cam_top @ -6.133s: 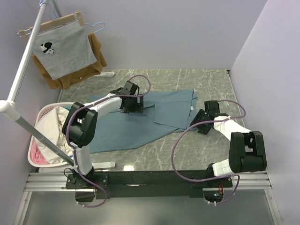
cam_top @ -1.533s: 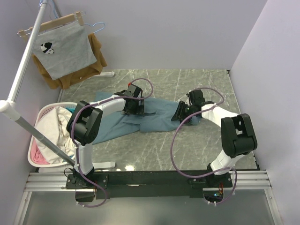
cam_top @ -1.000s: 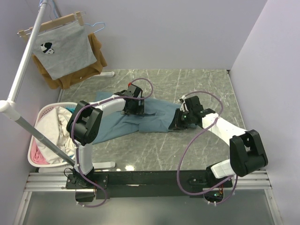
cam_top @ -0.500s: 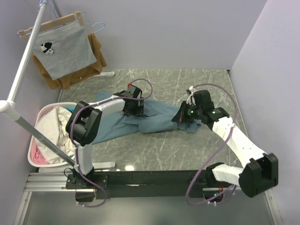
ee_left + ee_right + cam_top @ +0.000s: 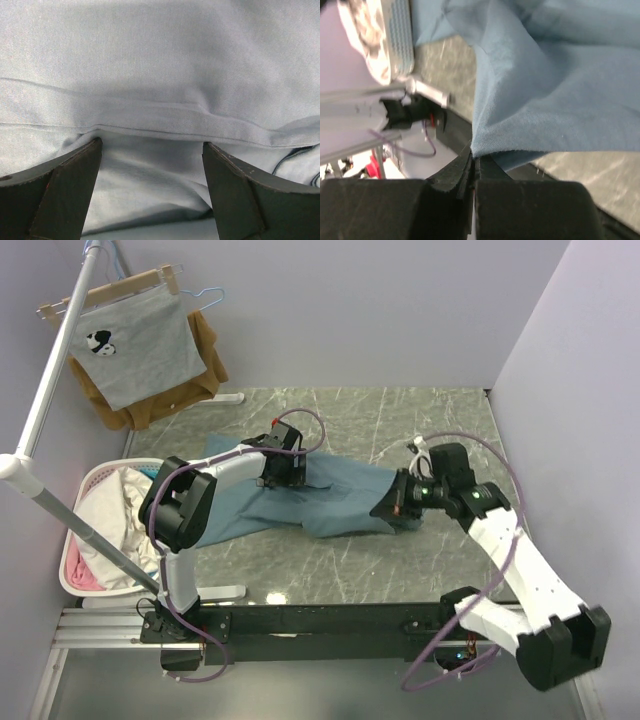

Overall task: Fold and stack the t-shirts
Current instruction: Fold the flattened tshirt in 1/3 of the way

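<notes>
Firmly shut, the right claw point(image 5: 472, 156) pinches the t-shirt point(image 5: 330, 502); left claw point(image 5: 151, 146) gapes over it.

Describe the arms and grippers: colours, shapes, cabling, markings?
Both the left arm and right arm have white link shells and chunky black joint housings, each trailing a looping purple cable. The left gripper and right gripper have matte black, wedge-shaped fingers. No markings are readable.

Marbled grey table point(image 5: 440, 420); crumpled teal t-shirt point(image 5: 330, 495) lying across middle.
</notes>
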